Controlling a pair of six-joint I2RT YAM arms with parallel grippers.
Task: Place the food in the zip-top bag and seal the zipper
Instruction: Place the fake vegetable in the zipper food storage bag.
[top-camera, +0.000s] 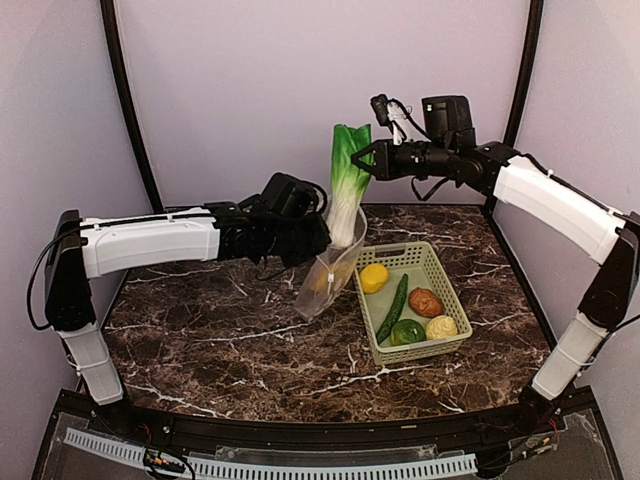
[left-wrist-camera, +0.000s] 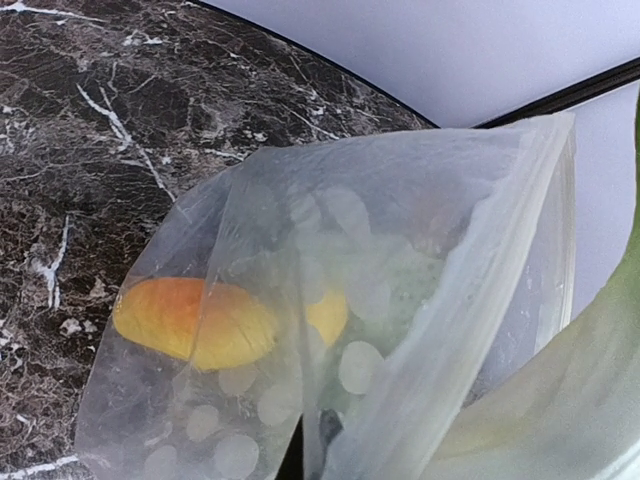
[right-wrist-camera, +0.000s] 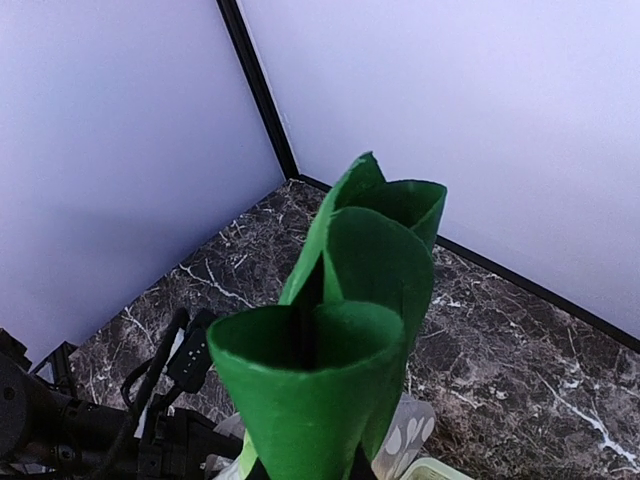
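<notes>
The zip-top bag (top-camera: 328, 275) is clear with white dots and hangs tilted above the table, its mouth upward. My left gripper (top-camera: 318, 235) is shut on its upper edge. In the left wrist view the bag (left-wrist-camera: 400, 300) fills much of the frame and hides my fingers; a yellow-orange piece (left-wrist-camera: 190, 320) and a smaller yellow piece (left-wrist-camera: 328, 315) lie inside. My right gripper (top-camera: 365, 158) is shut on the green top of the leek (top-camera: 348, 185), which stands upright with its white end in the bag's mouth. The leek's green leaves (right-wrist-camera: 340, 330) hide my right fingers.
A light green mesh basket (top-camera: 440, 265) stands right of the bag. It holds a yellow lemon (top-camera: 374, 278), a long dark green piece (top-camera: 393, 308), a green round fruit (top-camera: 407, 331), a brown one (top-camera: 425, 302) and a pale bumpy one (top-camera: 441, 327). Walls close in behind.
</notes>
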